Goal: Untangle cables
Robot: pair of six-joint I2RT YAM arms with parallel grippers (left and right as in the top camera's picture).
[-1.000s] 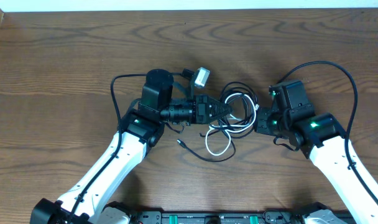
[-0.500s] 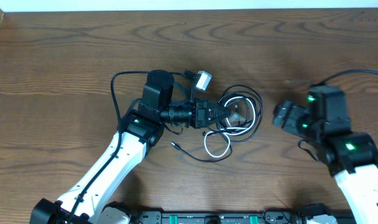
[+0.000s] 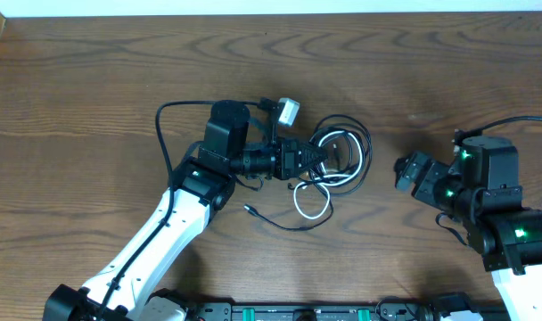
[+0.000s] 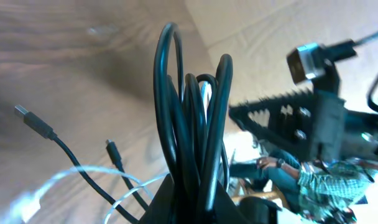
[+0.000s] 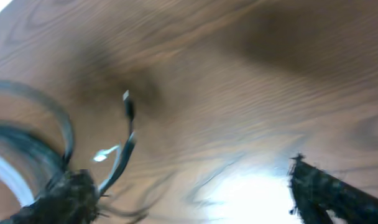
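Observation:
The cables hang tangled above the table's middle: black loops, a white cord and a loose black plug end. My left gripper is shut on the black loops at their left side. In the left wrist view the black cables rise as a bundle from between the jaws of that gripper, with the white cord and a plug to the left. My right gripper stands open well to the right of the tangle, holding nothing. Its blurred wrist view shows that gripper with wide-apart fingers and the cables at far left.
A small white camera is mounted on the left wrist, with a black lead on it. The thick black robot wires arch over the left arm. Bare brown wood surrounds the tangle on all sides but the left.
My right gripper has opened, let go of the tangle and pulled back to the right. The left gripper keeps its hold, and the loops have drawn in slightly toward it.

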